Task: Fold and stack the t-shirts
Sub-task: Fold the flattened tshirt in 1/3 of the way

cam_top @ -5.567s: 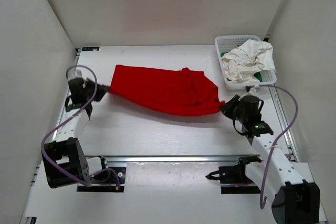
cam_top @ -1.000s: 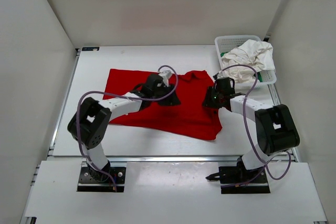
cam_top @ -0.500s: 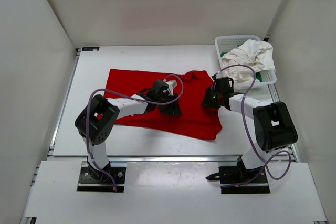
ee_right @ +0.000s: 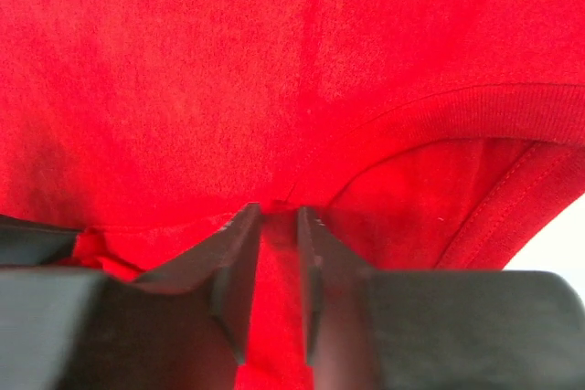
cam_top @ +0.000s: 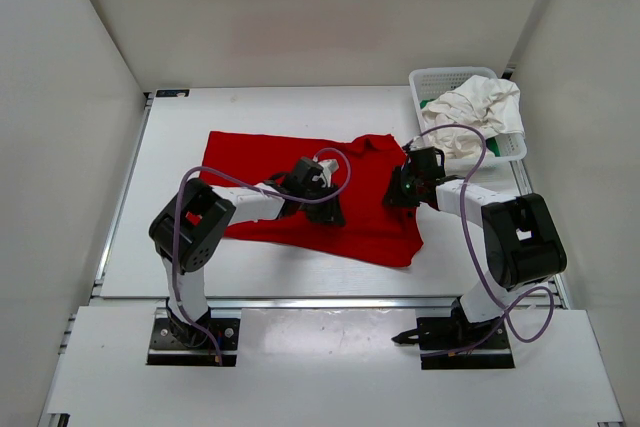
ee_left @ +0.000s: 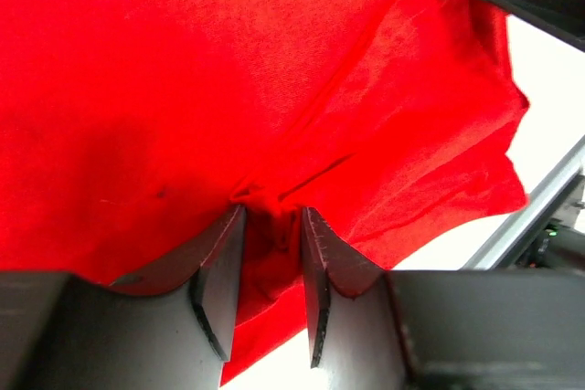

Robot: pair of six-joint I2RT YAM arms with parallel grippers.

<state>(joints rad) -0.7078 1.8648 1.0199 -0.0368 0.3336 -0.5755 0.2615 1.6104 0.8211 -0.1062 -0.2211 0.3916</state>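
Two pinches hold the limp red t-shirt (cam_top: 250, 152) mid-way across the bench (cam_top: 300, 269): left fingers (ee_left: 236, 230) on a puckered fold, right fingers (ee_right: 247, 230) beside the collar (ee_right: 475, 107); hems would likely hold surer.

You had no text, brand or number to read in any of these views. The one candidate, a small dark tag (cam_top: 171, 93) at the far left corner of the table (cam_top: 260, 107), was too small for you to make out.

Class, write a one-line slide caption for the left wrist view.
The left gripper pinches a bunched fold of the red t-shirt.
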